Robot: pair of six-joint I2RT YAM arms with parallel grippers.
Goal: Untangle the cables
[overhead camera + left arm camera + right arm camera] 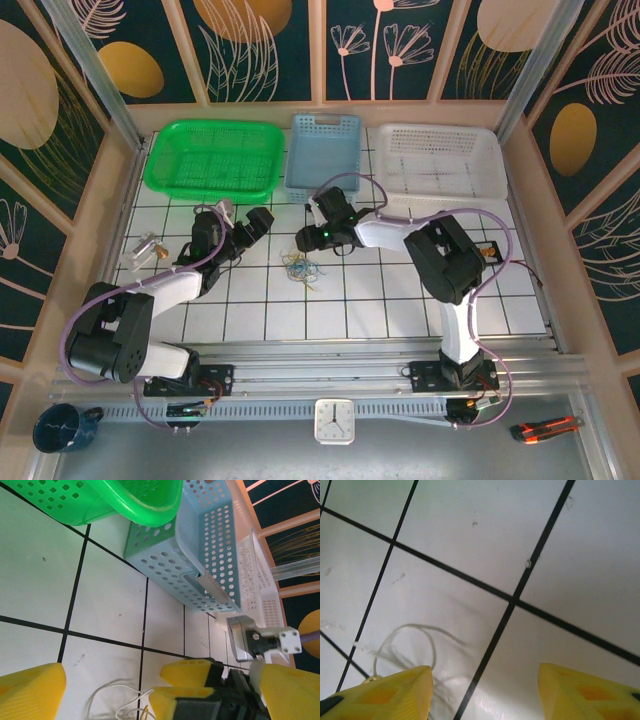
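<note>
Top view, centre: thin blue, white, yellowish tangled cables [299, 267] on white gridded table [400, 300]. Left wrist view: left gripper [156, 656] spread wide. Right wrist view: right gripper [485, 690] apart above a cable loop [414, 642], lower left; tugging it may tighten knots.

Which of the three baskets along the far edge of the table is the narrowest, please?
The blue basket, in the middle: it is clearly narrower than the green basket on its left and the white basket on its right.
</note>
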